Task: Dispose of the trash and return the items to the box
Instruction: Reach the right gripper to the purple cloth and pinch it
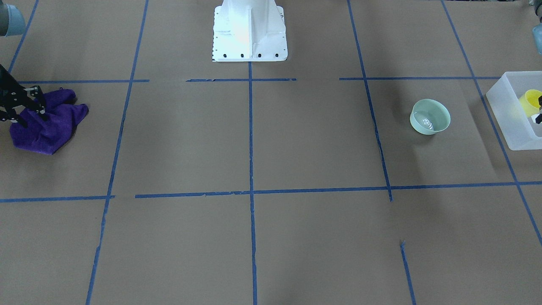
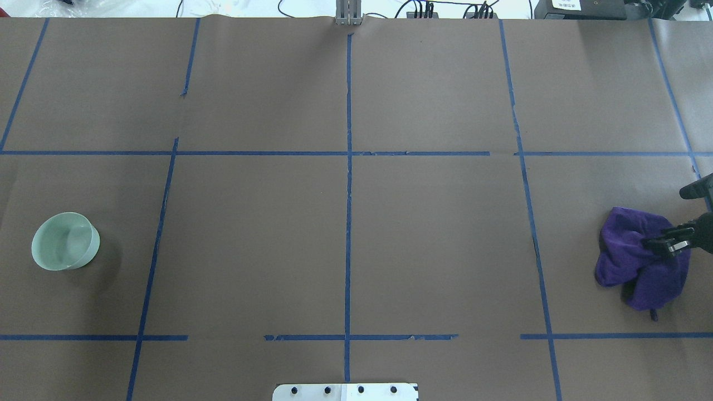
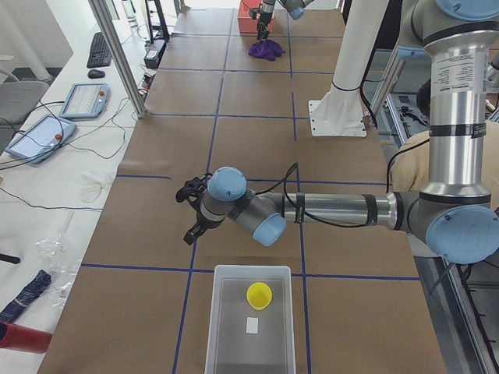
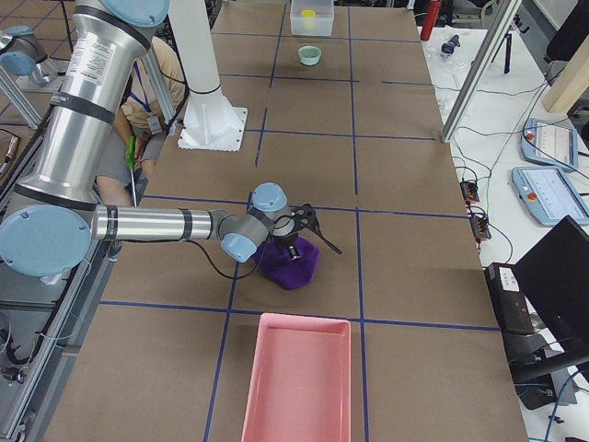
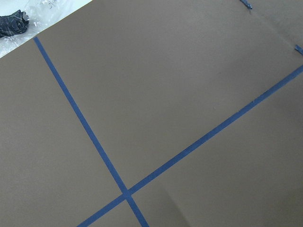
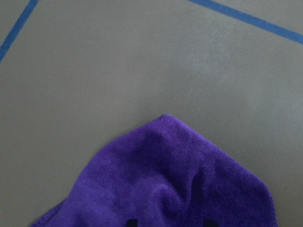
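The yellow cup (image 1: 530, 102) stands inside the frosted box (image 1: 510, 129) at the table's end; both also show in the exterior left view, the cup (image 3: 259, 295) and the box (image 3: 226, 327). The mint-green bowl (image 1: 430, 117) sits upright on the table beside the box, also in the overhead view (image 2: 64, 242). My left gripper (image 3: 189, 212) hangs above the table near the box; it is open. My right gripper (image 2: 668, 231) is closing, its fingers down on a crumpled purple cloth (image 2: 635, 262) at the other end.
A pink bin (image 4: 299, 378) stands beyond the purple cloth (image 4: 290, 262) at the table's right end. The white robot base (image 1: 249, 31) stands at the table's middle rear. Blue tape lines (image 1: 250, 135) grid the brown paper.
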{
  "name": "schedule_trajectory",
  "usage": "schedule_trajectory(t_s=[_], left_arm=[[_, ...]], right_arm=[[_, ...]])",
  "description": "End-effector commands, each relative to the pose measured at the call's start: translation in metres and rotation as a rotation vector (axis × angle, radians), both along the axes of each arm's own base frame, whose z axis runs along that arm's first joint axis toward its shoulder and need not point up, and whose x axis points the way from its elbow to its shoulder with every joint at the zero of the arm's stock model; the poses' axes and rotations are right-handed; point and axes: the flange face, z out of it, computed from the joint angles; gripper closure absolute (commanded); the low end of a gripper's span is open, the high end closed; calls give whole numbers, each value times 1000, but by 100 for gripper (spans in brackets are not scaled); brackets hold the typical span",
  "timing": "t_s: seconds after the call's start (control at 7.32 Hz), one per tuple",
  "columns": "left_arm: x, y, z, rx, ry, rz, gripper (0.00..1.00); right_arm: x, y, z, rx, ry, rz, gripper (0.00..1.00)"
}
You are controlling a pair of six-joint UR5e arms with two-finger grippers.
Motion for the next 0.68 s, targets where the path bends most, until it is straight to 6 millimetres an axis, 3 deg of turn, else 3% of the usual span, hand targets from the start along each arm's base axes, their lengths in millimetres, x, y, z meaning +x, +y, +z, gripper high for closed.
schedule_trajectory(t_s=[0.0,0.41,0.55], left_arm=[[1,1,0,-3,10,8,0],[1,1,0,-7,12,4,0],[1,0,-7,-2,15,-1,0]], right_arm=[[-8,7,3,38,19,-44,100],[-1,0,-17,92,1,-58,100],[27,-12,-19,100,18,-61,100]])
